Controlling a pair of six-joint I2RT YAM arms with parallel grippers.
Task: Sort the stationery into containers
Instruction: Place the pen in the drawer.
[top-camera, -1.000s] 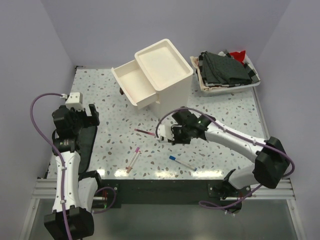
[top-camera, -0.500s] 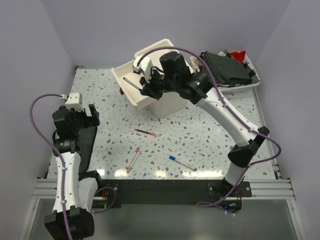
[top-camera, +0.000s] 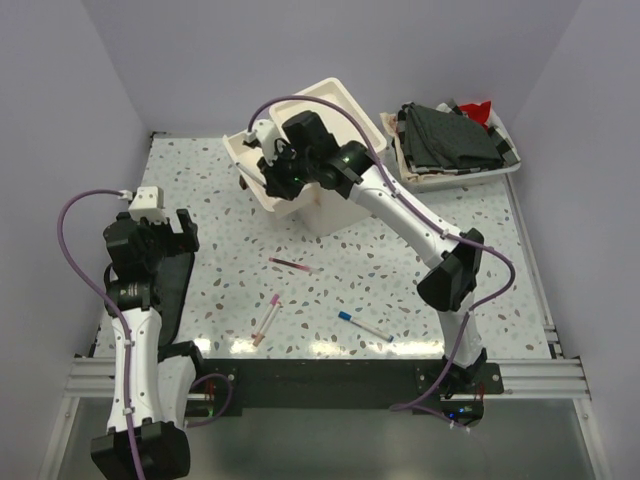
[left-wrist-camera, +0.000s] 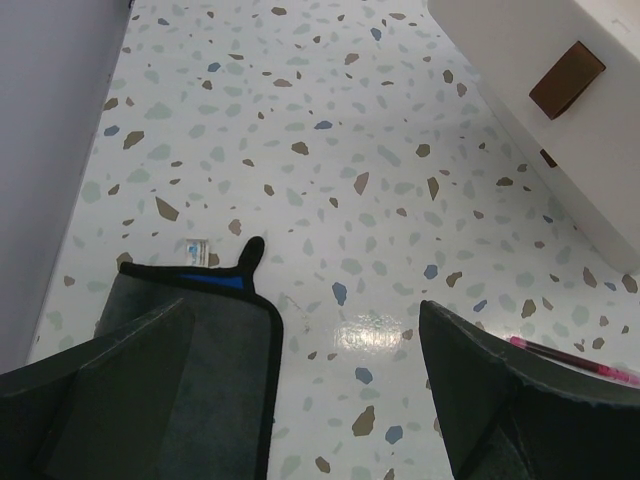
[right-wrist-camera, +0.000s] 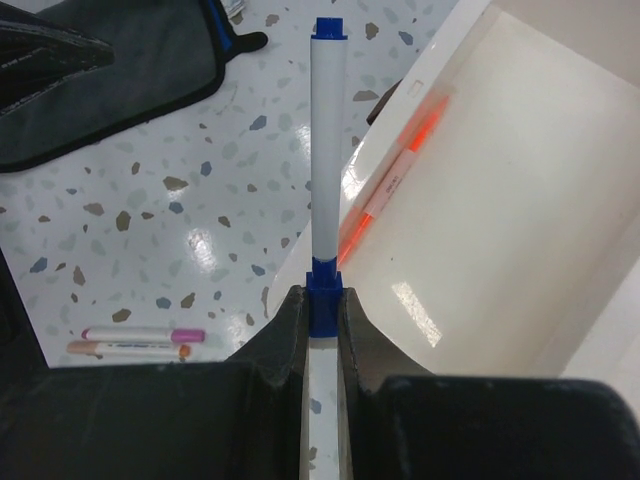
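So the right gripper (right-wrist-camera: 323, 300) is clamped on a white pen (right-wrist-camera: 327, 150) with a blue cap, pinching it at the blue band so the rest of the pen sticks straight out ahead. The right arm is stretched way across to the cream cabinet (top-camera: 335, 135) at the far side of the tabletop (top-camera: 420, 250), and its top drawer (right-wrist-camera: 520, 200) is pulled out. From the wrist view the held pen hangs across the drawer's near rim, its far end over the speckled tabletop and its gripped end over the inside of the drawer. An orange pen (right-wrist-camera: 400, 175) already lies inside, up against the drawer wall. Down on the tabletop beside the drawer, a pink-tipped pen (right-wrist-camera: 142, 335) and an orange-tipped pen (right-wrist-camera: 128, 349) lie side by side, touching.

The left gripper (left-wrist-camera: 305, 310) is wide open with nothing in it, sitting back on the left side above a dark pouch (left-wrist-camera: 190, 360) with blue edging. Its camera also catches a brown handle (left-wrist-camera: 567, 78) on the cabinet.

Loose out in the middle of the tabletop: a maroon pen (top-camera: 292, 265), a pink pen (top-camera: 268, 318) and a second white pen (top-camera: 362, 326) with a blue cap, all well apart from the cabinet. A tray (top-camera: 455, 178) of dark cloths sits to the right of the cabinet.
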